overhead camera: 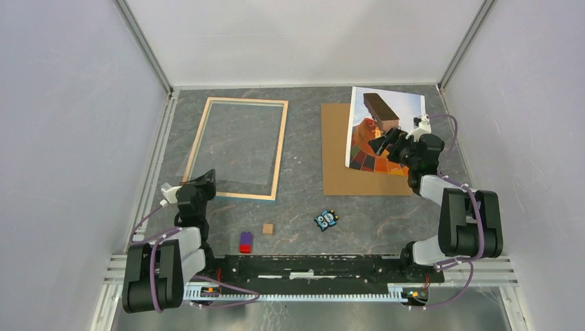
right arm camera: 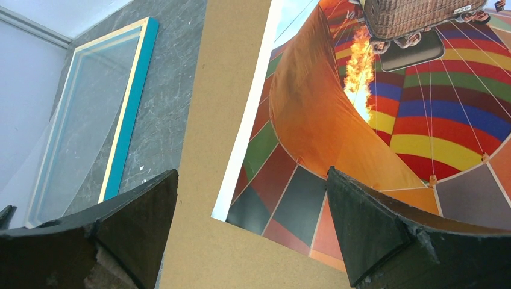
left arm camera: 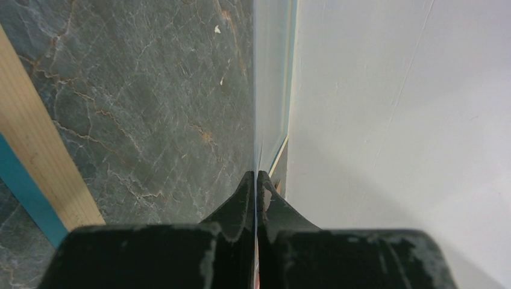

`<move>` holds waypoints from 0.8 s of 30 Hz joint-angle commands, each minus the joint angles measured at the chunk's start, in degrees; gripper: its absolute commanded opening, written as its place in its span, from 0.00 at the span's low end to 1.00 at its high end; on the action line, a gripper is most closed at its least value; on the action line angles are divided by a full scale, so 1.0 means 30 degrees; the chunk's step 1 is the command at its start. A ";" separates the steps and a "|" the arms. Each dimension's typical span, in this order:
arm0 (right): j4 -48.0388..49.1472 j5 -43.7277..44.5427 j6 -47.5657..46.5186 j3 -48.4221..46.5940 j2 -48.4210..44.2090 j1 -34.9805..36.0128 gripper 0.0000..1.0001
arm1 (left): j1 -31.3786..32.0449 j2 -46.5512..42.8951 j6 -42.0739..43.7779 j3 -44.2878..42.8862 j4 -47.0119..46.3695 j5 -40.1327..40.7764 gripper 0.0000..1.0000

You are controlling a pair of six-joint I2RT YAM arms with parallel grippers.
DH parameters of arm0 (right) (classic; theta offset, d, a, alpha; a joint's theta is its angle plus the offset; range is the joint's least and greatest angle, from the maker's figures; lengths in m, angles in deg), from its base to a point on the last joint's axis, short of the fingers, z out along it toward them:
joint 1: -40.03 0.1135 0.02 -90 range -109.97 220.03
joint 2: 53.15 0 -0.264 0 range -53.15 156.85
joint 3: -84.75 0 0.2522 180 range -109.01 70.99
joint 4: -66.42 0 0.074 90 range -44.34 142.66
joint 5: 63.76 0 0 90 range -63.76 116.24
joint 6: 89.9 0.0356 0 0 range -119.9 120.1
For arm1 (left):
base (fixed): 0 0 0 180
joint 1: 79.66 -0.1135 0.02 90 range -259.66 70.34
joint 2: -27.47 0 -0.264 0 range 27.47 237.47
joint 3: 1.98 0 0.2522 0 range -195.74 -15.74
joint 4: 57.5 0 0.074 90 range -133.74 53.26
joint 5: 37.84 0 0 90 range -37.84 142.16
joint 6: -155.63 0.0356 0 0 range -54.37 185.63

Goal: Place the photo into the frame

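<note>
The frame (overhead camera: 279, 152) lies left of centre with its light wood rim up; its blue side (right arm camera: 129, 114) shows in the right wrist view. My left gripper (overhead camera: 205, 176) is shut on a thin clear pane (left arm camera: 254, 120) at the frame's near left corner, and the pane is seen edge-on between the fingers (left arm camera: 244, 198). The photo (overhead camera: 362, 138), a balloon print lying face up, rests on the brown backing board (overhead camera: 334, 158) at the right. My right gripper (overhead camera: 386, 143) hovers open over the photo's (right arm camera: 373, 120) near corner, its fingers (right arm camera: 361, 217) apart with nothing between them.
Near the front edge sit a small brown cube (overhead camera: 268, 228), a red and purple block (overhead camera: 245, 241) and a blue owl-like toy (overhead camera: 326, 219). White walls close in the table on the left, back and right.
</note>
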 commanded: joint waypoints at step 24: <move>0.1050 -0.0361 -0.0007 0.0101 0.0277 0.0115 0.98 | -0.0084 0.0889 -0.0397 -0.0416 -0.0402 -0.0270 0.02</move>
